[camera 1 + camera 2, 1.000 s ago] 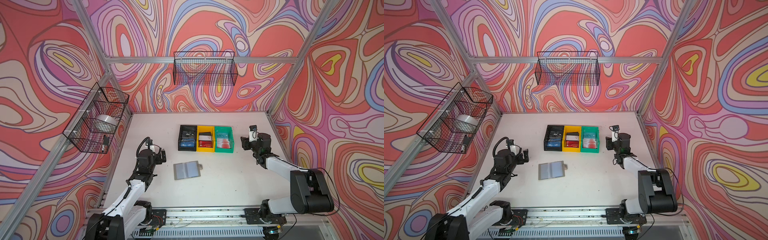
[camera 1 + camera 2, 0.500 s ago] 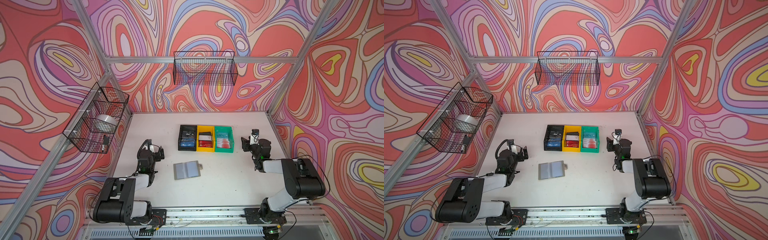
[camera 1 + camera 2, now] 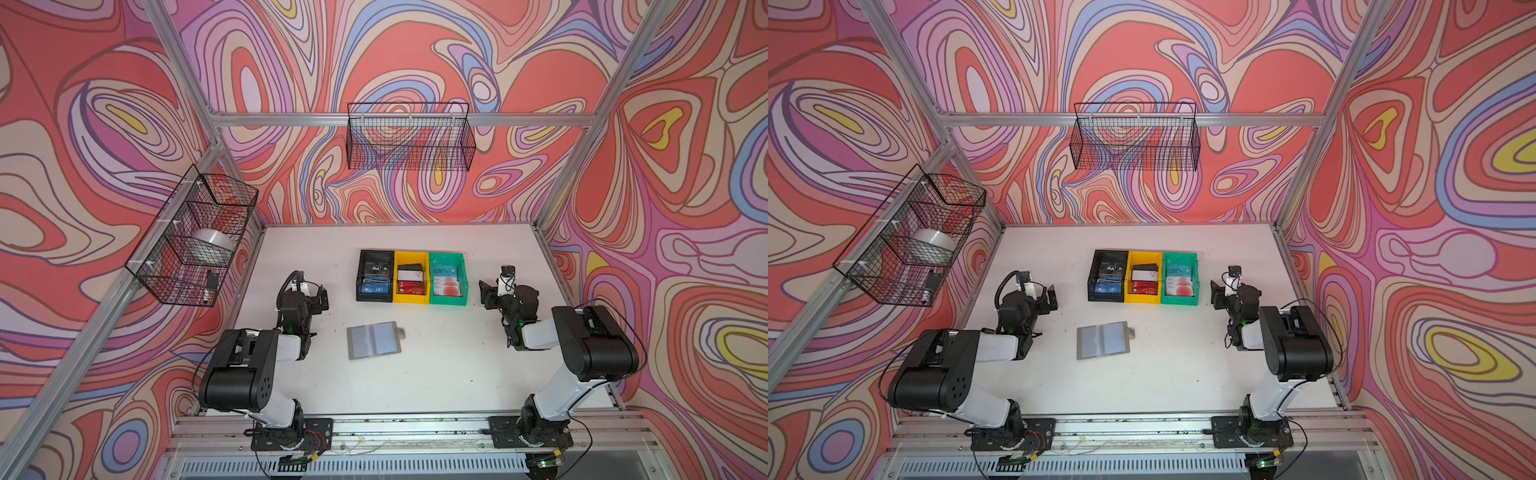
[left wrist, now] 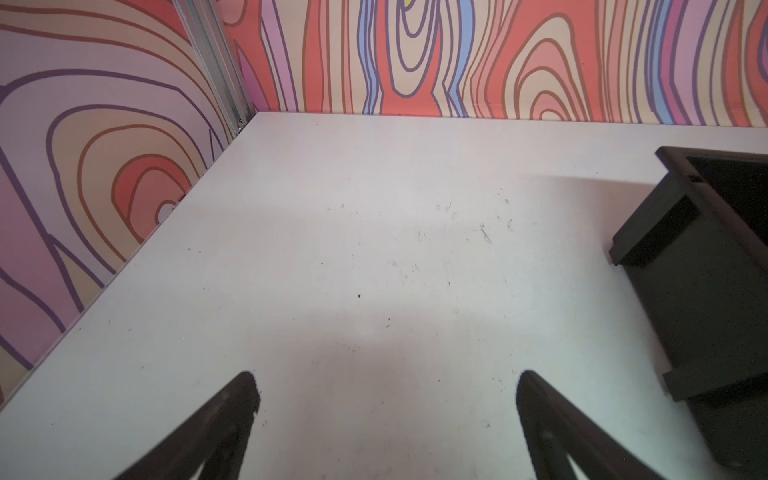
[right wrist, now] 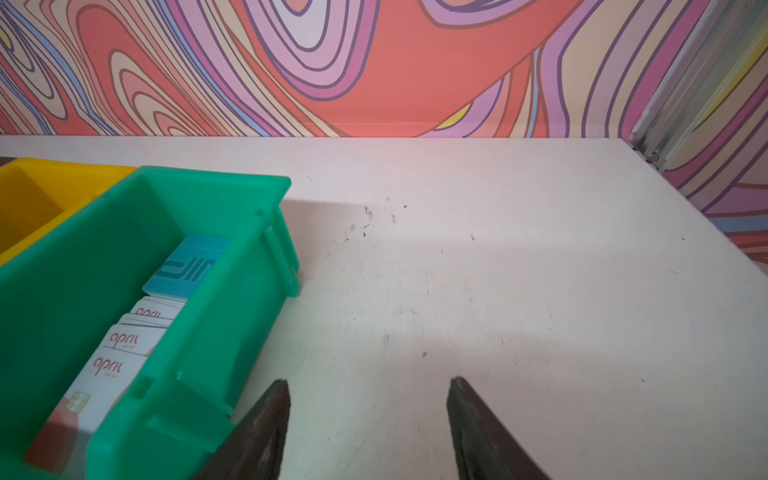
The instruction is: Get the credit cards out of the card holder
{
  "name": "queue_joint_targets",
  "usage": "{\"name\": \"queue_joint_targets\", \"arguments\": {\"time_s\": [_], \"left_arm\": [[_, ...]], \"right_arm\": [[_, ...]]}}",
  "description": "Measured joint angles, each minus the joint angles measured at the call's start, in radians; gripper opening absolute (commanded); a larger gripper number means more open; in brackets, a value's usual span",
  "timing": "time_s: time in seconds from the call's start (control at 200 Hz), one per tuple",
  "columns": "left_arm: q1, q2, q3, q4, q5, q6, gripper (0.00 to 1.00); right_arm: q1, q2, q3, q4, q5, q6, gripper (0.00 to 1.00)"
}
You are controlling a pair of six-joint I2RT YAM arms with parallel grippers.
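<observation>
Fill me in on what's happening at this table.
This is a robot emptying a card holder, which lies open on the table, its sleeves looking empty from above. Credit cards sit in the black bin, the yellow bin and the green bin behind it. Nothing is being handled right now. The left hand is open beside the black bin and the right hand is open beside the green bin. Both are empty.

White tabletop (image 3: 436,374): flat, lightly scuffed, with dark specks. Directly on it, toward the back wall: black plastic bin (image 3: 375,299), yellow plastic bin (image 3: 410,300) and green plastic bin (image 3: 448,301), side by side in a touching row. Nearer the front, apart from the bins: grey leather-like card holder (image 3: 374,340), opened flat.
</observation>
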Motion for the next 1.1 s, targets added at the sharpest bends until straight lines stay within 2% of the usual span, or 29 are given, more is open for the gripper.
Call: {"name": "queue_joint_targets", "arguments": {"time_s": [1.102], "left_arm": [[0.000,0.000,0.000,-0.010,-0.008,-0.002,1.00]], "right_arm": [[-0.003,0.000,0.000,0.013,0.001,-0.005,0.98]]}}
